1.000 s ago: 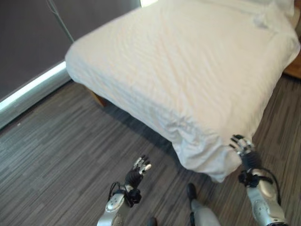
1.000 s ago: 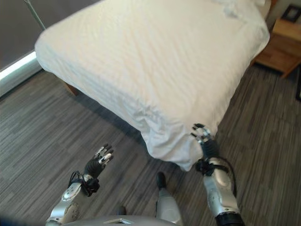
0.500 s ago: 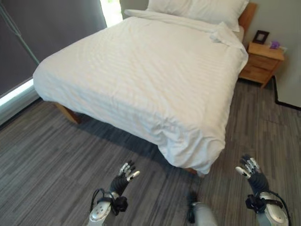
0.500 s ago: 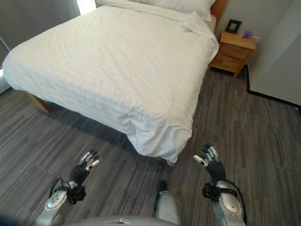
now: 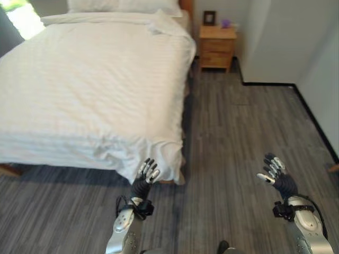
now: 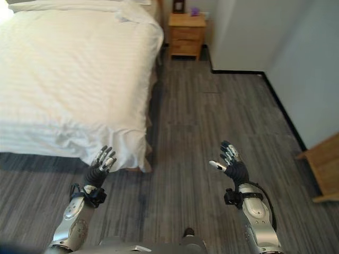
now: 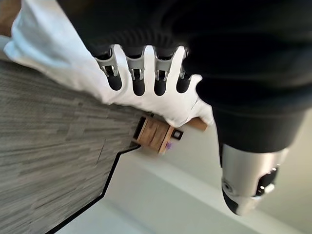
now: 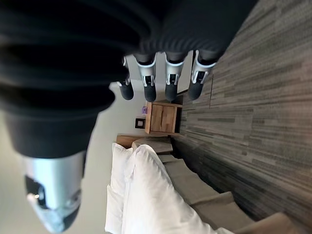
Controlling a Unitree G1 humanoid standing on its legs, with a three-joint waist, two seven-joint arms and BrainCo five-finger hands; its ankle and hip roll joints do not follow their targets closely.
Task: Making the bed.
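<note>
We see a matt white cloth duvet [image 5: 90, 90], faintly striped, creased at the corner; nightstand [image 5: 217, 46] smooth wood; floor [image 5: 249, 132] matt grey woodgrain.

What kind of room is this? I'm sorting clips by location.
Most likely a bedroom, perhaps a hotel room: a bed with a white duvet and pillows, a wooden nightstand beside it, grey plank flooring. Both hands, left hand and right hand, are open, off the bedding.

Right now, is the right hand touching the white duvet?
Apart. In the left eye view the right hand hangs open over bare floor, well clear of the duvet.
</note>
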